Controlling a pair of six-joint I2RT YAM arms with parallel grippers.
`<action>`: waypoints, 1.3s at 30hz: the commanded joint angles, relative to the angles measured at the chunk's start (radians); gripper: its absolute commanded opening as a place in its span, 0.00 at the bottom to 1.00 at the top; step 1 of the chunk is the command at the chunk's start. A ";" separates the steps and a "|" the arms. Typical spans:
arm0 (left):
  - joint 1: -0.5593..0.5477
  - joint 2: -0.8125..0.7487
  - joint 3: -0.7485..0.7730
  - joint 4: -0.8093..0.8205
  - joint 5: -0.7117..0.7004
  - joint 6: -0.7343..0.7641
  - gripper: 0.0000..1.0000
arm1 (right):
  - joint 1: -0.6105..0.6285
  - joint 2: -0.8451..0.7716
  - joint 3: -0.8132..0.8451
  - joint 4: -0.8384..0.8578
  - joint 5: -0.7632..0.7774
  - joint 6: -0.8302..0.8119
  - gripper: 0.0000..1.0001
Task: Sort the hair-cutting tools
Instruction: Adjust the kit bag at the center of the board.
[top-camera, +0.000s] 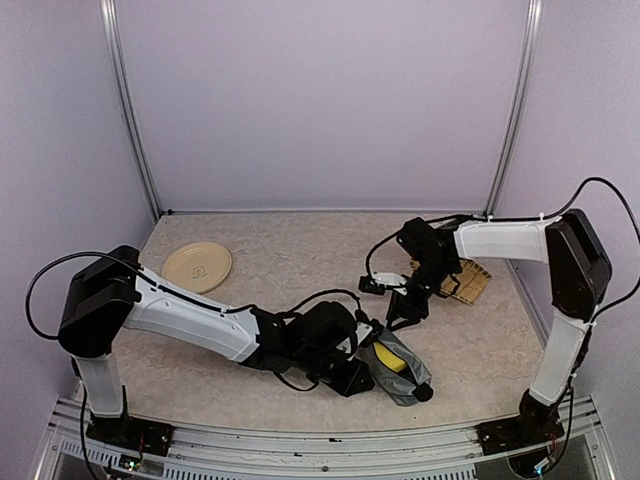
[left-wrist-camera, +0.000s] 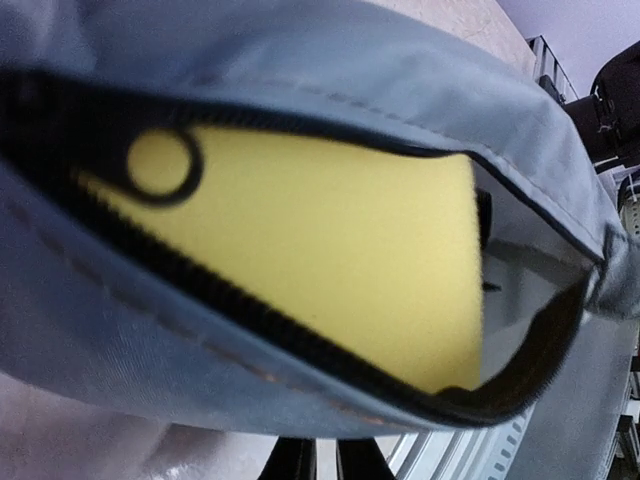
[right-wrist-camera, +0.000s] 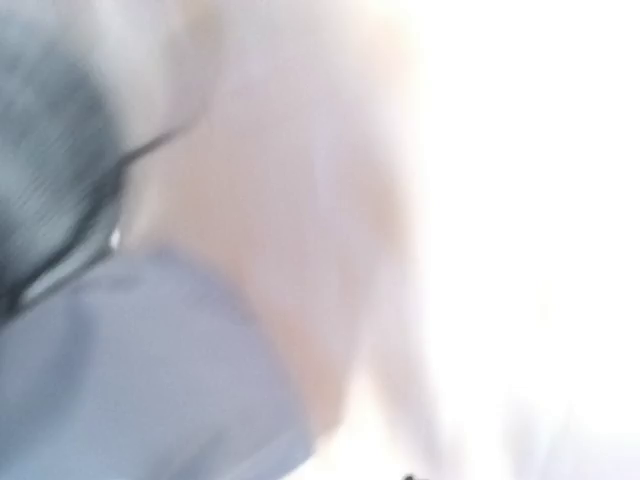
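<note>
Hair-cutting tools cannot be picked out singly from above. What shows is a grey zip pouch lying on the tabletop near the front edge. Its mouth gapes on a yellow panel, and a rounded black end at its near corner is too small to name. The left gripper touches the pouch's left edge. The right gripper hangs just above the pouch's far end, jaws pointing down and part open. Behind it lies a woven mat, and a round beige plate sits well apart at the far left.

From the left wrist, the pouch fills the frame with its zip open. A black ring lies against the yellow panel, and a dark sliver beyond the panel's right edge is too hidden to name. At the bottom edge the left gripper has its jaws all but together, just beneath the pouch's lower edge.

The right wrist view is a blur: grey-blue at lower left, beige in the middle, white glare at right. Its jaws cannot be made out.
</note>
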 joint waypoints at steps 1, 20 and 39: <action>-0.052 -0.137 -0.060 0.023 -0.104 -0.023 0.07 | 0.052 0.122 0.176 -0.001 -0.147 0.020 0.35; 0.281 -0.524 -0.036 -0.225 -0.744 0.001 0.99 | -0.197 -0.418 0.092 0.196 -0.143 0.309 1.00; 0.354 -0.118 0.045 -0.065 0.238 -0.088 0.57 | 0.015 -0.645 -0.300 -0.103 -0.083 -0.074 0.79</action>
